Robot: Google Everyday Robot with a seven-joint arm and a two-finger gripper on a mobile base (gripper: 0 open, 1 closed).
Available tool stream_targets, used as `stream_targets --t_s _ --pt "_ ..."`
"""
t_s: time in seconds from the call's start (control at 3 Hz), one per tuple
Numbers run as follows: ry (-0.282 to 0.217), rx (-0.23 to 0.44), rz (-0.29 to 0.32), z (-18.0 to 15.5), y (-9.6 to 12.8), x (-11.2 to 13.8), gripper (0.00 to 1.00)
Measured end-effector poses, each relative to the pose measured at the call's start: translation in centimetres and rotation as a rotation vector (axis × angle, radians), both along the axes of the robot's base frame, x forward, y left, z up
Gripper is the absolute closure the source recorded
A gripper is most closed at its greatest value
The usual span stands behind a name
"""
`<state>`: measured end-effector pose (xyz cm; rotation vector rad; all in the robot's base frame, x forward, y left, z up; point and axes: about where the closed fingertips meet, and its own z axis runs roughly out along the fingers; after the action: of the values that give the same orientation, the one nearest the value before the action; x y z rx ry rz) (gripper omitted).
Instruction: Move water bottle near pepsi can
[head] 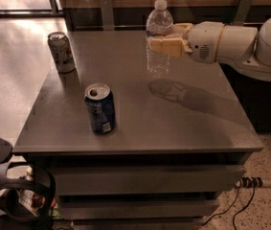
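My hand's pinching the clear plastic water bottle above the bench; carried low, it'd topple the dark blue pepsi can.

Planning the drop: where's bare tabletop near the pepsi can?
Free: table right of the pepsi can to the right edge, and the strip between it and the silver can. Nowhere crowded. The gripper holds the water bottle above the back centre.

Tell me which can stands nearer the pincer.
The dark blue pepsi can; the silver can sits farther left. The pincer grips the water bottle aloft, rear-centre.
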<state>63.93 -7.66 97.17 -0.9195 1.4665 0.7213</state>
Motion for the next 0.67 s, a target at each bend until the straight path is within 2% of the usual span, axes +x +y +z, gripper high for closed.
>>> stream_targets --t_s 0.33,0.67 --pt "0.002 -0.005 -0.003 -1.5 1.0 -5.9 1.0" --pt "0.0 0.001 0.0 -2.7 1.1 -8.4 1.0"
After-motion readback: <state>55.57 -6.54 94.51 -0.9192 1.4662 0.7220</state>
